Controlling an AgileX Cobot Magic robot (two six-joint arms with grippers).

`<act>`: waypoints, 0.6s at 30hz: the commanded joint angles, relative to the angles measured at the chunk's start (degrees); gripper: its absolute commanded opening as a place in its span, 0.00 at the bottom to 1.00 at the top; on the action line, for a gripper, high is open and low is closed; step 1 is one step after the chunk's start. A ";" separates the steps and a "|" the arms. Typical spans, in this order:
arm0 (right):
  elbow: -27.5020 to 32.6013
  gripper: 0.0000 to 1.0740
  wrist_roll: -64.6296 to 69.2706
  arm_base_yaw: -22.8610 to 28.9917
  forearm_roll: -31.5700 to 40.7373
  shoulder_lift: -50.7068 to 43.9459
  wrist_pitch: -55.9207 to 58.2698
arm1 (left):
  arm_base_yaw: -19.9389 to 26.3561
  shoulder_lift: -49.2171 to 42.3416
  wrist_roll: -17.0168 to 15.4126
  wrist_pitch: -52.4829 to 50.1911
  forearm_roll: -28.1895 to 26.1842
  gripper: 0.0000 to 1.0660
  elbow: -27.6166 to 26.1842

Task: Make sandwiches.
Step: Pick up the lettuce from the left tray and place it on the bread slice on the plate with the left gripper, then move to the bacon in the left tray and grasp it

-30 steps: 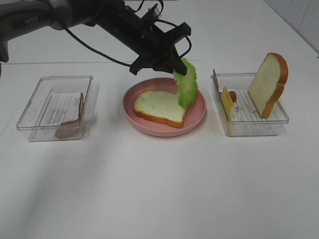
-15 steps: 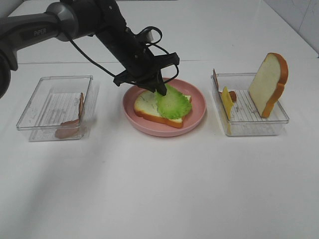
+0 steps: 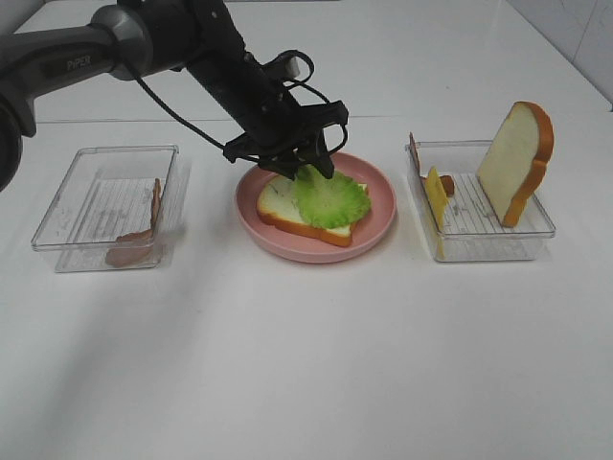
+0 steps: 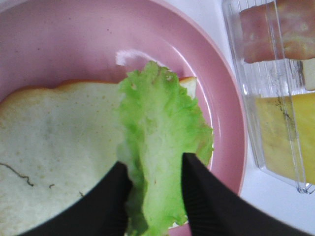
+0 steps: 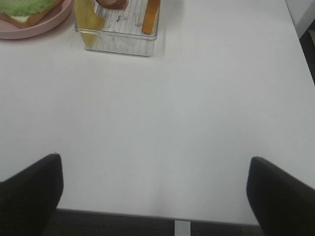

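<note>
The left arm (image 3: 182,43) reaches forward and angles down, the left gripper (image 4: 155,166) with fingers parted. The right gripper (image 5: 153,160) hovers, fingers spread wide.

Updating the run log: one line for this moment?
left claw: open, straddling lettuce | lettuce: on bread slice, pink plate | right claw: open, empty

We find the front of the table (image 3: 306,364) open across its full width. Over the pink plate (image 3: 381,218), the left arm (image 3: 172,38) and left gripper (image 3: 308,174) bar approach from the back left. An upright bread slice (image 3: 517,158) stands tall in the right tray (image 3: 479,251). The left tray (image 3: 57,235) sits low. We note passable gaps between the plate and both trays.
</note>
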 commanded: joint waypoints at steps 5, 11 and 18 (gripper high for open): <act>0.11 0.92 -0.29 -0.29 -0.06 -0.29 -0.29 | -0.63 -1.89 -0.06 1.49 5.04 0.94 -2.01; 0.11 0.92 -0.29 -0.29 -0.06 -0.29 -0.29 | -0.63 -1.89 -3.38 8.19 10.89 0.96 -8.88; 0.11 0.92 -0.29 -0.29 -0.06 -0.29 -0.29 | -0.40 -2.12 -10.03 18.74 22.17 0.96 -20.11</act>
